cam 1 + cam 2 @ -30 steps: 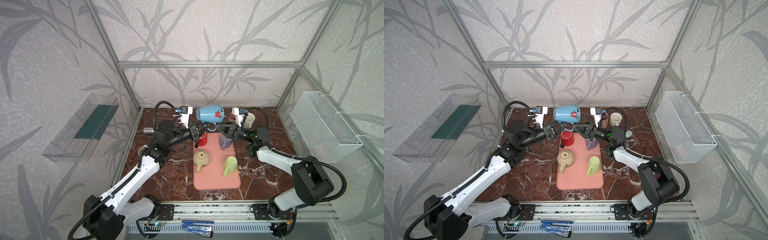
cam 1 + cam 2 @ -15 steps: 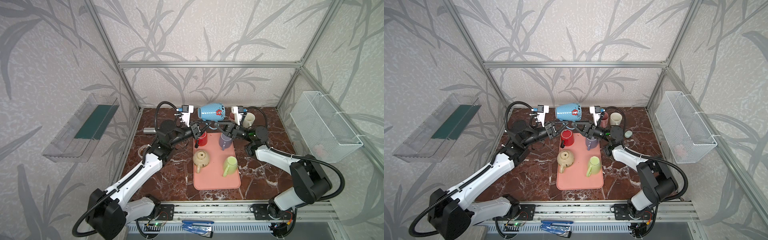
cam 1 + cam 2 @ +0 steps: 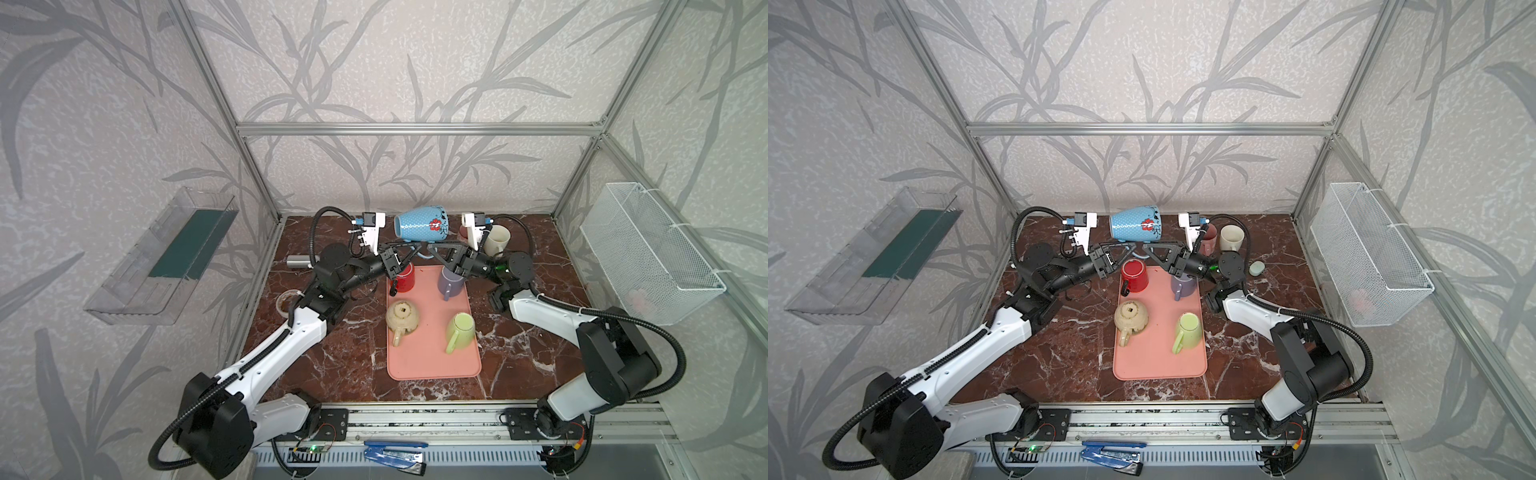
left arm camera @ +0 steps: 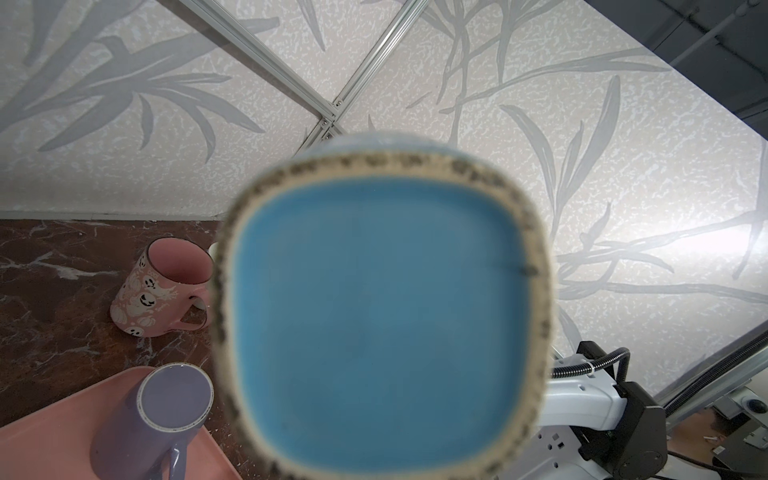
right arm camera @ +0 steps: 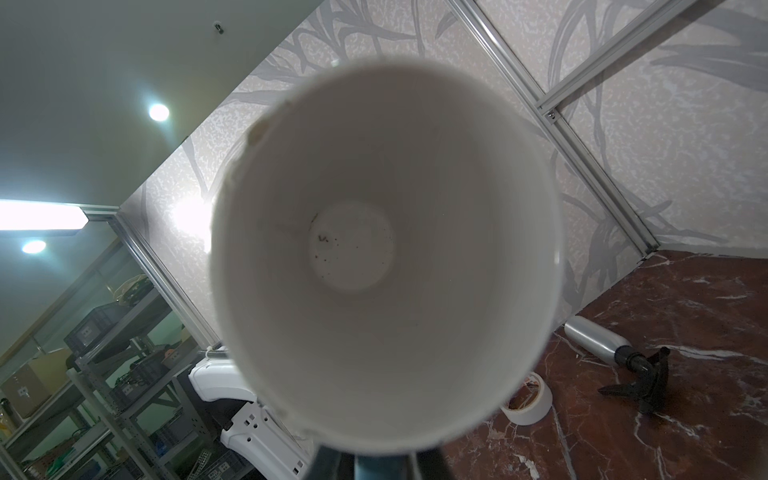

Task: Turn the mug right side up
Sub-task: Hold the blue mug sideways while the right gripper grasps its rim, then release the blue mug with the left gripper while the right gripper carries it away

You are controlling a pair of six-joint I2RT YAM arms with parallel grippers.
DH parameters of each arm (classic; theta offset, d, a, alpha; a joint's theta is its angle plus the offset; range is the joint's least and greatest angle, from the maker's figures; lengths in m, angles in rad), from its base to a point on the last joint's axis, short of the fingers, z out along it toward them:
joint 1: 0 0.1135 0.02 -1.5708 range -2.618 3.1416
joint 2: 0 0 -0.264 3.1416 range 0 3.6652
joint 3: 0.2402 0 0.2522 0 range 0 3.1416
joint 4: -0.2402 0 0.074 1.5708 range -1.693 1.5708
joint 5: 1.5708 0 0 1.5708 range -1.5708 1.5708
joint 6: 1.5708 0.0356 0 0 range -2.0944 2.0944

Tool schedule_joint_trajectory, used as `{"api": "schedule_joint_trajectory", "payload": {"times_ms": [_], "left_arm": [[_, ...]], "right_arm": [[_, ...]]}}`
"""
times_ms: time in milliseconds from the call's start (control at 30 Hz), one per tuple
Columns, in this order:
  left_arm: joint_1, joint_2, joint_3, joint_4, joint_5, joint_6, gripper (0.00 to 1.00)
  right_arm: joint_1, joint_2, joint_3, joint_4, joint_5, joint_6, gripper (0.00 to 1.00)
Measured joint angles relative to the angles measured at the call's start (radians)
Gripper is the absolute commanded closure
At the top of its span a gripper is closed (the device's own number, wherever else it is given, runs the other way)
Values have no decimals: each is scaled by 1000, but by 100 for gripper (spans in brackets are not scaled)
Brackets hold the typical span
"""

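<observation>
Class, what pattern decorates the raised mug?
The blue mug has white dots and a red flower; best in a top view.

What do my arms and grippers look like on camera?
The left arm and right arm have white shells with black joints, each with a black corrugated cable. The left gripper and right gripper have black, open-framed triangular fingers, with a white camera mount above each wrist.
</observation>
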Motion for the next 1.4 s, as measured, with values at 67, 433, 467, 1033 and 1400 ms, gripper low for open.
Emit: {"api": "schedule_joint_trajectory", "payload": {"times_ms": [67,433,467,1033,1400], "left_arm": [[0,0,-1,1,-3,0,100],[0,0,-1,-43,-14,29,62],[0,-1,-1,-55,-19,35,60],[-1,-10,-1,-201,-87,97,24],[-1,-92,10,-455,-214,169,1]], "right_arm": [[0,2,0,0,0,0,100],[-1,2,-5,-34,15,-6,100],[-2,1,-10,-46,18,-7,100],[-76,-32,-117,-137,58,-20,100],[-90,-66,-68,-525,152,-171,100]]}}
